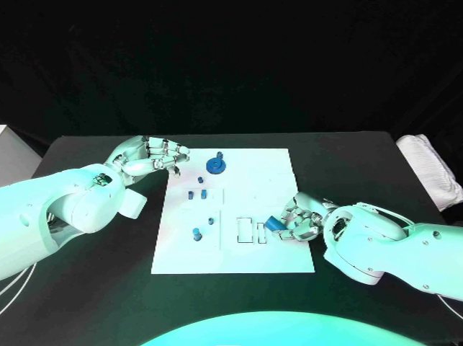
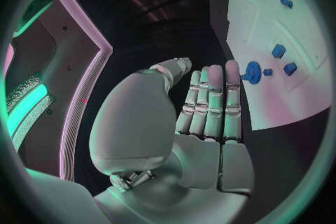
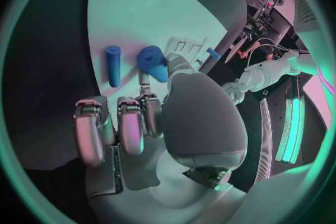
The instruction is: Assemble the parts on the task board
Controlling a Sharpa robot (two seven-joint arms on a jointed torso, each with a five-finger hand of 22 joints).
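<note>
Now | R hand grips blue part; task board holds rest

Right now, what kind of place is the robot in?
Probably a robot lab or test bench. A white task board with small blue parts lies on a black table, with black curtains behind, and the right robot hand holds one part.

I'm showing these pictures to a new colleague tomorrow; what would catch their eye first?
First, the white task board in the middle of the black table, dotted with small blue parts. Next, the right hand at the board's right edge, holding a blue part. Then the left hand held off the board's far left corner, near a round blue part.
</note>
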